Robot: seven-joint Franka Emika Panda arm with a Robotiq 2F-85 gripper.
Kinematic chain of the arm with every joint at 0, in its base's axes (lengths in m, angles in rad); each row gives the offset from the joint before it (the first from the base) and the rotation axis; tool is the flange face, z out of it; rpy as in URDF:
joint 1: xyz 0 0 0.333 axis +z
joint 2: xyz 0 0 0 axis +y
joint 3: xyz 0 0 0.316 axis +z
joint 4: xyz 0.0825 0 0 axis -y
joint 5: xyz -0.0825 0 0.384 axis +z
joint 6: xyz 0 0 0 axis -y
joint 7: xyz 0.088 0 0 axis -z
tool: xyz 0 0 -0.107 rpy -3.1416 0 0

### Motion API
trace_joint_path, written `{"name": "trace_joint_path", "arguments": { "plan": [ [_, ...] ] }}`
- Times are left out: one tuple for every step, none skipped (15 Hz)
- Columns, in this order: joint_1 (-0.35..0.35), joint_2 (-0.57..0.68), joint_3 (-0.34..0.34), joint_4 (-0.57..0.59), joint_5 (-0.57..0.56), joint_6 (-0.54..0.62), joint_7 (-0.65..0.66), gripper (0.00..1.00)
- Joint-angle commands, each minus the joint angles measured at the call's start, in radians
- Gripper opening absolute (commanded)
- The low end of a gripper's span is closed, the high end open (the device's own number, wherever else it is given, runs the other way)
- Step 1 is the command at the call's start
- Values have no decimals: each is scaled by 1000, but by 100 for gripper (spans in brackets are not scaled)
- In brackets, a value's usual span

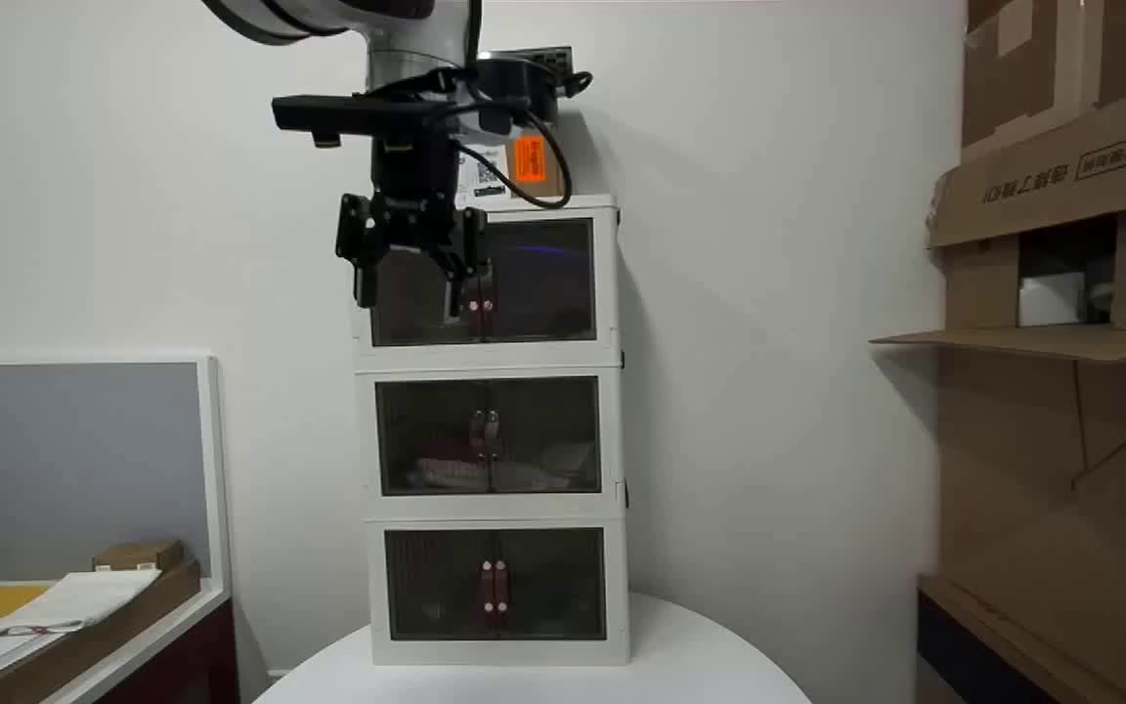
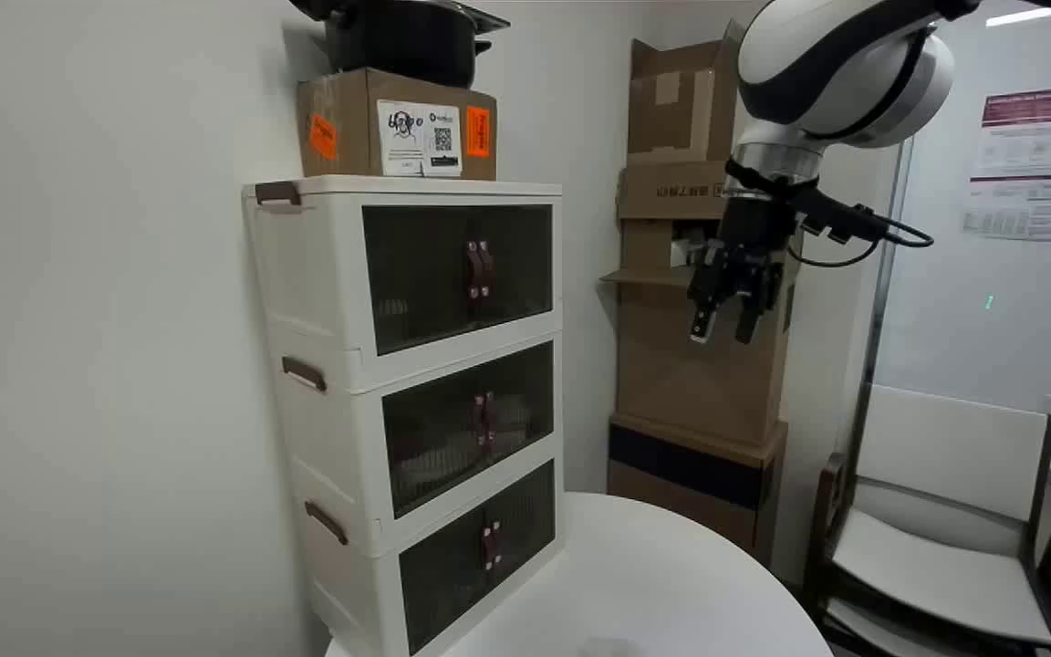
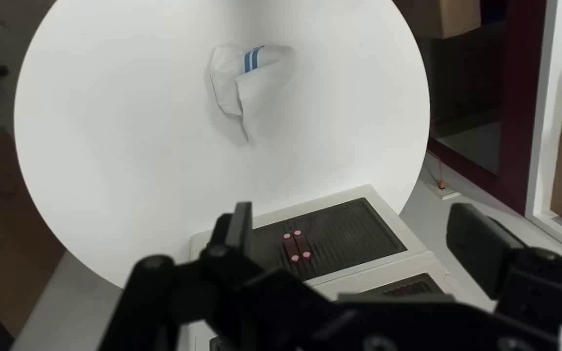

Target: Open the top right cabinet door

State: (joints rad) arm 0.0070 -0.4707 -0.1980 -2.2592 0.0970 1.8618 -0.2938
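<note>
The top right cabinet door (image 1: 543, 284) is a dark tinted panel on the white three-tier cabinet (image 1: 490, 357). It also shows in an exterior view (image 2: 525, 265) and looks shut in both exterior views. Its small dark red handle (image 2: 486, 269) stands at its inner edge, beside the matching left handle. My gripper (image 1: 411, 308) is open and empty, fingers pointing down. It also shows in an exterior view (image 2: 723, 336), in the air in front of the cabinet and apart from it. In the wrist view the open fingers (image 3: 351, 219) hide most of the cabinet's upper part.
A cardboard box (image 2: 343, 123) with a black pot (image 2: 402, 41) stands on the cabinet. The cabinet stands on a round white table (image 2: 671, 584); a white cloth (image 3: 256, 87) lies there. Large cardboard boxes (image 1: 1061, 440), a chair (image 2: 945, 547) and a desk (image 1: 143, 645) stand around.
</note>
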Motion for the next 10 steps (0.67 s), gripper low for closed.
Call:
{"name": "trace_joint_path", "arguments": {
  "plan": [
    [-18, 2, 14, 2, 7, -2, -6, 100],
    [-18, 2, 14, 2, 7, -2, -6, 100],
    [-18, 2, 14, 2, 7, -2, -6, 100],
    [-17, 5, 24, -2, 0, 45, -2, 100],
    [-7, 7, 20, -6, 41, 109, -8, 100],
    [10, 17, 14, -4, 93, 191, -22, 100],
    [23, 37, 12, 6, 131, 252, -32, 100],
    [42, 73, 10, 25, 172, 327, -59, 100],
    [62, 110, 10, 43, 203, 405, -92, 100],
    [91, 147, 5, 68, 251, 470, -131, 100]
  ]
}}
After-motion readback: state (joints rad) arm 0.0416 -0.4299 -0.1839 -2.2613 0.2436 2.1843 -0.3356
